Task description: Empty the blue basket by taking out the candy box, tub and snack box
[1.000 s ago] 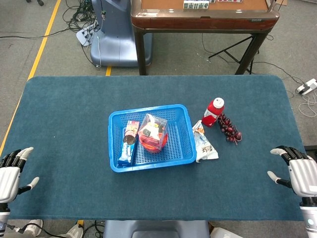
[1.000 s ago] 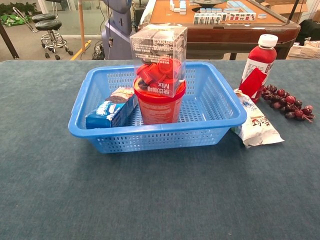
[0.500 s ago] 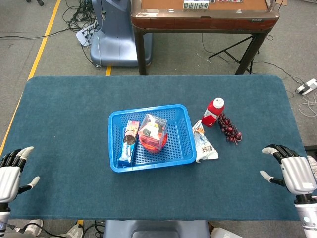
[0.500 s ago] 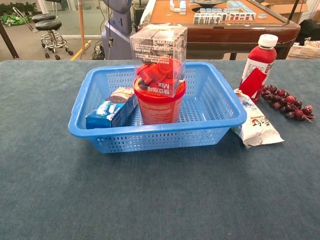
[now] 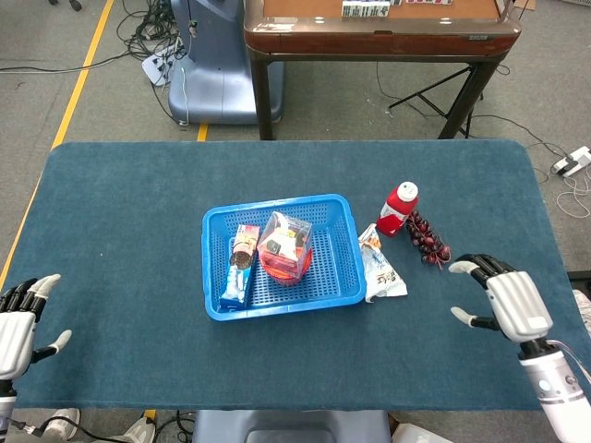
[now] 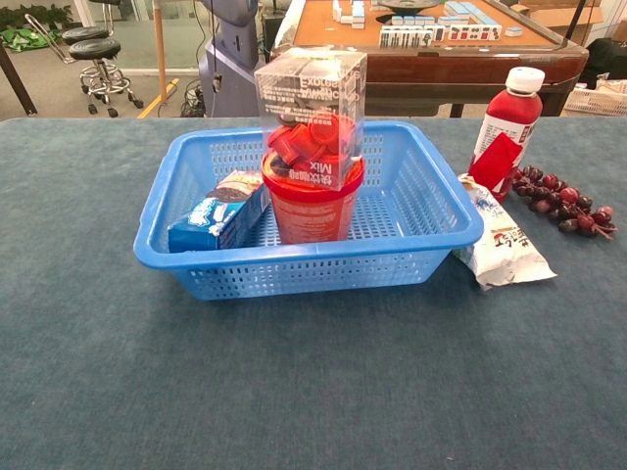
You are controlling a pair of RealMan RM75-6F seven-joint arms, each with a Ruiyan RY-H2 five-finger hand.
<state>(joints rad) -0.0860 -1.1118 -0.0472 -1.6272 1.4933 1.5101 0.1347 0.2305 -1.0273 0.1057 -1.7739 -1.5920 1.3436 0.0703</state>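
The blue basket [image 5: 334,277] [image 6: 431,186] sits mid-table. Inside, a clear candy box [image 5: 287,236] [image 6: 312,103] rests on top of a red tub [image 5: 277,270] [image 6: 311,213]. A blue snack box [image 5: 240,263] [image 6: 217,217] lies along the basket's left side. My right hand [image 5: 503,300] hovers open over the table to the right of the basket, well apart from it. My left hand [image 5: 18,323] is open at the table's near left corner. Neither hand appears in the chest view.
A red bottle [image 5: 398,209] [image 6: 506,127], a bunch of dark grapes [image 5: 428,240] [image 6: 566,204] and a white snack packet [image 5: 379,266] [image 6: 498,238] lie just right of the basket. A brown table [image 5: 379,32] stands beyond the far edge.
My right hand has moved left and slightly forward from the table's right edge toward the basket. The left hand and the basket's contents have stayed put.
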